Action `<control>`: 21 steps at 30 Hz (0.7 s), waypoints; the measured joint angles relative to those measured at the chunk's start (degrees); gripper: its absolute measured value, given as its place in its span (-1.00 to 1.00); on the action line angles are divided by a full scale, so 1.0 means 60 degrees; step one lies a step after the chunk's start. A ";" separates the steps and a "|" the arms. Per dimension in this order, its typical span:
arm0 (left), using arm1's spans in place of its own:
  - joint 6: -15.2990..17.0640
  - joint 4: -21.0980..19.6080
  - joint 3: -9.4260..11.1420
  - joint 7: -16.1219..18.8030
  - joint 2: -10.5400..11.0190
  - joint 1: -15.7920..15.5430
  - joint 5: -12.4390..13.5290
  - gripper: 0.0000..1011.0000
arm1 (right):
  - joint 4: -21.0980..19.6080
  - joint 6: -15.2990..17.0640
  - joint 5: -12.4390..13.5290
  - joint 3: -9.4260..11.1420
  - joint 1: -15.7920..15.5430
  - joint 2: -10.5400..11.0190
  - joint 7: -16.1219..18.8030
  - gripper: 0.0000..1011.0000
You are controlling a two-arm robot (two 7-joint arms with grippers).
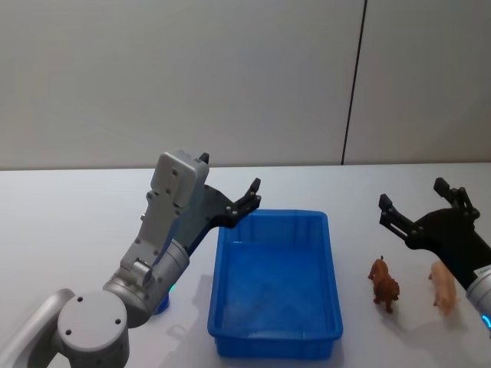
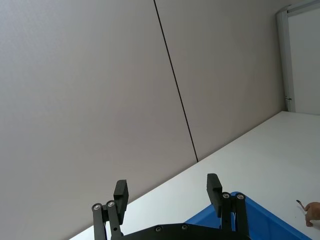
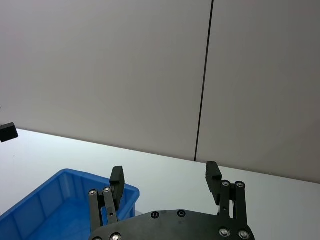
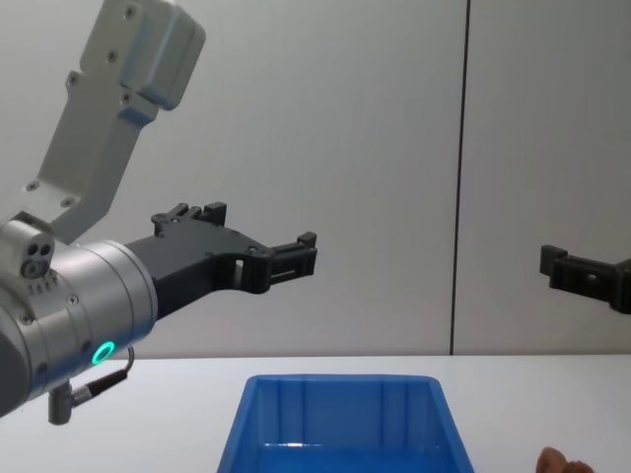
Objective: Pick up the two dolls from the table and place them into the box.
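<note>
Head view: box [image 1: 331,277] sits centre-bottom on the table [image 1: 77,230], open top up, long axis running top-to-bottom of frame. Nothing I can make out inside.

Brown doll [image 1: 383,284] stands on the table just right of the box, not touching it. Its long axis is approx. top-to-bottom too, tilted a bit; head prob. toward the bottom, hard to be sure. In the chest view it's cut off at the bottom right edge, just a brown scrap [image 4: 562,460].

Pale pink animal figure [image 1: 443,285] is right of the brown doll, partly behind my R arm.

Blue rounded thing [image 1: 162,303] at lower left is mostly hidden under my L arm; not the 2nd doll, can't tell what.

L gripper [image 1: 244,202] is up in the air over the box's upper-left corner, fingers wide apart w/ nothing between them (clear in the wrist view [image 2: 167,192]).

R gripper [image 1: 418,203] is raised above the brown doll at right, also spread, holding nothing [image 3: 165,177].
</note>
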 joint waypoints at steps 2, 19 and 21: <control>0.0000 0.0000 0.0000 0.0000 0.0000 0.0000 0.0001 0.98 | 0.0000 0.0000 0.0000 0.0000 0.0000 0.0000 0.0000 0.98; 0.0000 0.0000 -0.0001 0.0000 0.0000 0.0000 0.0000 0.98 | 0.0000 0.0000 0.0000 0.0000 0.0000 0.0000 0.0000 0.98; -0.0002 -0.0001 -0.0008 -0.0004 0.0010 0.0011 -0.0004 0.98 | 0.0000 0.0000 0.0000 0.0001 0.0000 0.0000 0.0000 0.98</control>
